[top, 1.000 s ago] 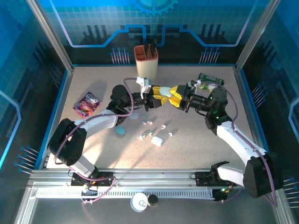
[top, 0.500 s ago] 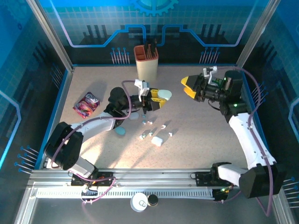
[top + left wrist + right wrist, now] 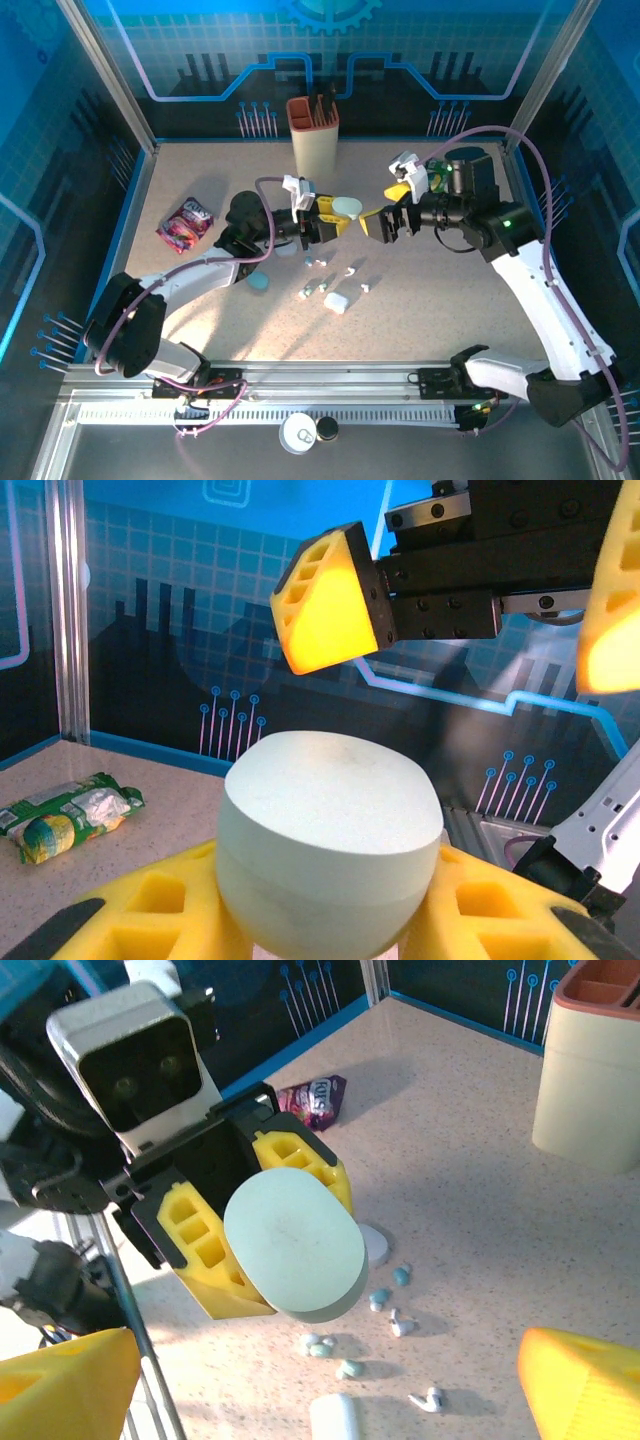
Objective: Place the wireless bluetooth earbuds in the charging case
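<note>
A pale green pebble-shaped charging case (image 3: 347, 207) is held above the table, with my left gripper (image 3: 328, 222) shut on it. In the left wrist view the case (image 3: 330, 830) sits between the yellow fingers (image 3: 150, 905), and a seam runs around it. My right gripper (image 3: 388, 208) stands open just right of the case, not touching it. From the right wrist view the case (image 3: 295, 1243) faces my open right gripper (image 3: 328, 1360). Several tiny earbuds lie on the table below, white ones (image 3: 428, 1400) and teal ones (image 3: 378, 1298); they also show from above (image 3: 320, 262).
A small white case (image 3: 336, 301), a blue case (image 3: 258, 282) and a pale disc (image 3: 288, 250) lie near the earbuds. A beige holder (image 3: 312, 133) stands at the back. A purple packet (image 3: 186, 222) lies left, a green packet (image 3: 452, 168) back right.
My right gripper opened off the case, pulled back to the right, then came back toward it, now wide open. The left gripper kept hold of the case.
</note>
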Robot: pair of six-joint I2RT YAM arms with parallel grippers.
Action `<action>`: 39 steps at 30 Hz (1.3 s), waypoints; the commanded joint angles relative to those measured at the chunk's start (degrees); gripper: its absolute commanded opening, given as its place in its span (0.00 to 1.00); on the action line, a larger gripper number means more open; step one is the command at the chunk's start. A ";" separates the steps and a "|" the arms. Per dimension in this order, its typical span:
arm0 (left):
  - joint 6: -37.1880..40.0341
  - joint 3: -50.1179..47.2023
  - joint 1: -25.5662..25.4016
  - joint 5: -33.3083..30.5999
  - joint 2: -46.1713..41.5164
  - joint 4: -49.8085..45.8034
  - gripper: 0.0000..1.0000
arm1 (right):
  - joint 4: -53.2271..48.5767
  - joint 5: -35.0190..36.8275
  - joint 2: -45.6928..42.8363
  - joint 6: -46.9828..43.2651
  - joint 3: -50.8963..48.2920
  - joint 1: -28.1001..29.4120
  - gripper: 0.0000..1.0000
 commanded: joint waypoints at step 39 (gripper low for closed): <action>3.18 -2.88 0.23 -0.83 -4.43 -0.91 0.36 | 5.95 14.14 6.38 0.15 5.62 -0.24 0.98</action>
